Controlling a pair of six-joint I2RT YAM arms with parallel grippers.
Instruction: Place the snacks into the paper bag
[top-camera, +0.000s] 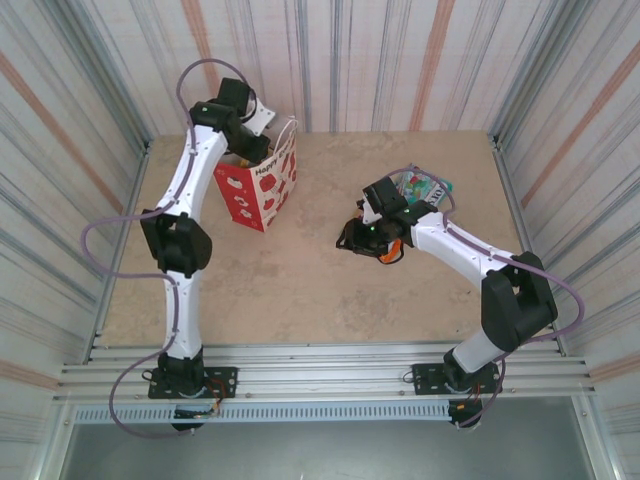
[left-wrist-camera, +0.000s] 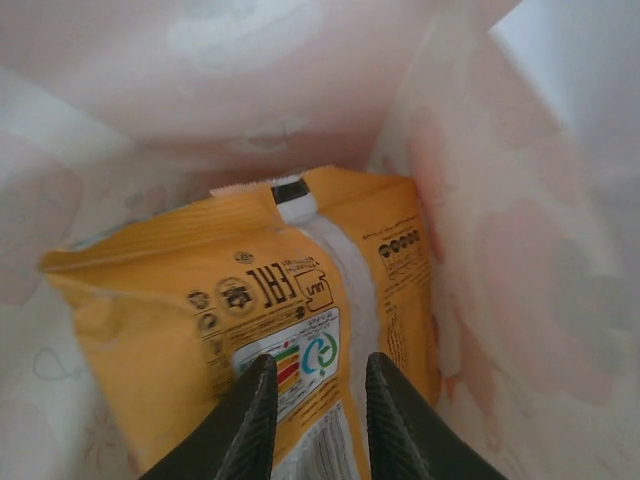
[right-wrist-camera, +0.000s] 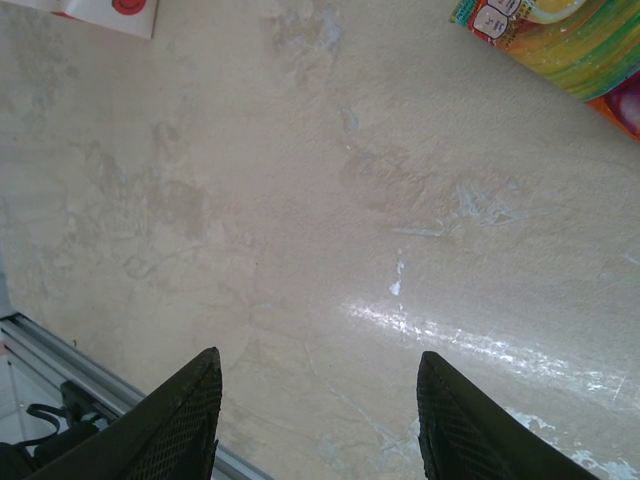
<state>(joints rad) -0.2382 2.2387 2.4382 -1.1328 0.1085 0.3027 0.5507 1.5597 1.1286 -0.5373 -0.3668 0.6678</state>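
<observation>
The paper bag (top-camera: 262, 190) is standing at about ten o'clock on the table (top-camera: 300, 290), and the left arm is reaching down into its mouth. From the left wrist camera, the left gripper (left-wrist-camera: 318, 362) is pointing into the bag's white interior. Its jaws are standing a little apart with nothing seen between the tips. An orange snack packet (left-wrist-camera: 150, 290) is lying just beyond them, slanting against the bag wall (left-wrist-camera: 540, 250); I cannot tell whether the tips are touching the foil. The right gripper (right-wrist-camera: 318, 358) is hanging over bare tabletop near the centre, fingers half open and holding nothing. More packets are waiting at about two o'clock: a teal one (top-camera: 425, 185) and, in the right wrist view, a green-yellow one (right-wrist-camera: 560, 40). The main risk, as I judge it, is in the lift-out. The bag is light and nothing is bracing it, so a finger catching the wall or a cord handle could be tipping it over or dragging it along. If the jaws are nipping the glossy foil, the packet may be riding back out. A packet left slanting may also be blocking later ones.
</observation>
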